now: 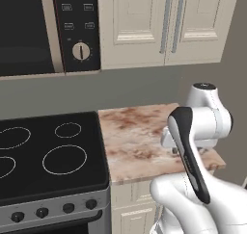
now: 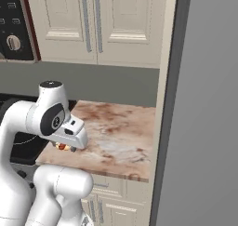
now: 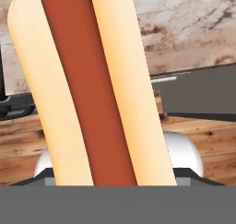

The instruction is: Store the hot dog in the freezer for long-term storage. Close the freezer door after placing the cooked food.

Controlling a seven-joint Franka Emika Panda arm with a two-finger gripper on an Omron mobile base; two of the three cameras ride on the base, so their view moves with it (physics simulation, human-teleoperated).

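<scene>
The hot dog (image 3: 92,94), a tan bun with a reddish-brown sausage down its middle, looms right in front of the hand camera and hides the fingertips. It hangs above the marbled counter (image 2: 116,132), with the wooden floor and the counter's front edge showing behind it. In the right base view a small piece of the hot dog (image 2: 61,147) peeks out under the white hand, where my gripper (image 2: 63,148) is shut on it near the counter's front left corner. The freezer (image 2: 204,104) is the tall grey surface at the right; the freezer door's panel and handle are out of view.
A black cooktop (image 1: 48,151) with knobs lies left of the counter. A microwave (image 1: 43,31) hangs above it. Cream cupboards (image 1: 164,26) sit over the counter. The arm's wrist (image 1: 207,117) stands over the counter.
</scene>
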